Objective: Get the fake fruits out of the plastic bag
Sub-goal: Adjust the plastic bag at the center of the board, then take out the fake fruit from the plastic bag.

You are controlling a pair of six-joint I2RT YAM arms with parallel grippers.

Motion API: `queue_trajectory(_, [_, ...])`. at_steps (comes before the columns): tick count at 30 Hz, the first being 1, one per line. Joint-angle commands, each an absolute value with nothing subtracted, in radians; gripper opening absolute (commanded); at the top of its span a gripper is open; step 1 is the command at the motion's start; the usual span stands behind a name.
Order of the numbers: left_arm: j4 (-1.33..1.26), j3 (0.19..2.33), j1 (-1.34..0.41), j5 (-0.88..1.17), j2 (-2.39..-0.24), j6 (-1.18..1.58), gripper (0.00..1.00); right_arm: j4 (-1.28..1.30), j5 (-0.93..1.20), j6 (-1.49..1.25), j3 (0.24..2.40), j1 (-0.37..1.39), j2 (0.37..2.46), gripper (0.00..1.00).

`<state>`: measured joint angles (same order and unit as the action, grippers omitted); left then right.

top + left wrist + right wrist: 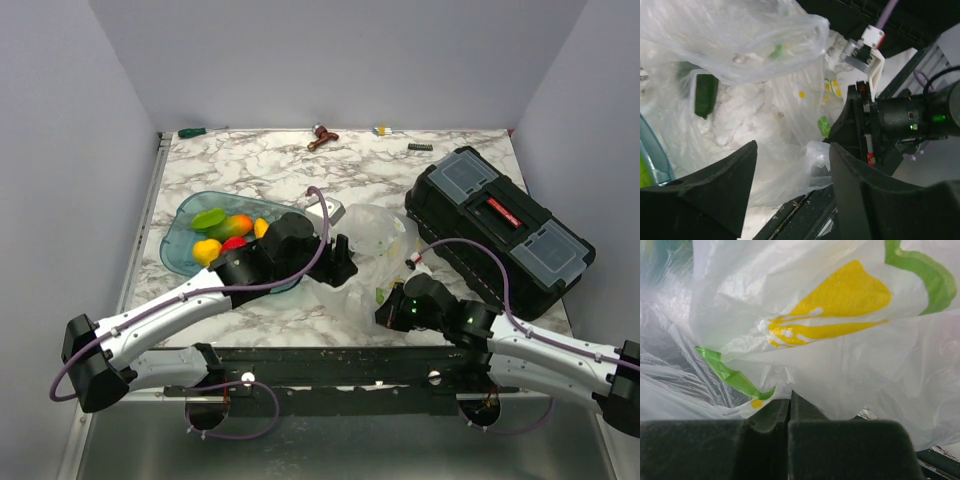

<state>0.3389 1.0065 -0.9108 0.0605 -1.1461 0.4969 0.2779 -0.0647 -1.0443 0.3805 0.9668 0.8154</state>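
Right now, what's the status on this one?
Left gripper open over bag. Right gripper shut on bag. Several fruits in tray; green shape shows through bag. Nothing blocking.

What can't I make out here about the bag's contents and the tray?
- Top view: folds and the left gripper hide the inside of the crinkly clear plastic bag.
- Left wrist view: one dark green shape inside, too blurred to identify.
- Right wrist view: bag film fills the frame above the right gripper.
- Top view: left arm overlaps the translucent teal tray; its glossy toy fruits can't be counted.
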Motion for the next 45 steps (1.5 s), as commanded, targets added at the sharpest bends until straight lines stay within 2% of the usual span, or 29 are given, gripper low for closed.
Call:
queue_trajectory(1, [0.349, 0.957, -0.973, -0.042, -1.151, 0.485, 0.52, 0.262, -0.06, -1.022, 0.407, 0.967, 0.812, 0.01])
queue_trajectory(4, [0.356, 0.98, -0.978, -0.084, -1.217, 0.466, 0.37, 0.268, -0.068, -1.022, 0.4, 0.966, 0.791, 0.01])
queue_trajectory(13, [0.41, 1.102, -0.986, -0.257, -1.51, 0.434, 0.35, 0.283, -0.064, -1.024, 0.398, 0.967, 0.769, 0.01])
queue_trajectory(16, [0.404, 1.125, -0.986, -0.323, -1.563, 0.432, 0.42, 0.287, -0.065, -1.025, 0.396, 0.967, 0.764, 0.01])
queue_trajectory(19, [0.408, 1.159, -0.985, -0.358, -1.623, 0.412, 0.43, 0.279, -0.062, -1.031, 0.388, 0.967, 0.758, 0.01])
queue_trajectory(25, [0.396, 1.222, -0.958, -0.362, -1.712, 0.377, 0.57, 0.279, -0.055, -1.025, 0.391, 0.966, 0.764, 0.01])
queue_trajectory(38, [0.387, 1.344, -0.92, -0.384, -1.875, 0.302, 0.63, 0.291, -0.054, -1.023, 0.39, 0.967, 0.746, 0.01])
queue_trajectory(45, [0.342, 1.36, -0.886, -0.334, -1.953, 0.299, 0.61, 0.292, -0.054, -1.022, 0.39, 0.966, 0.749, 0.01])
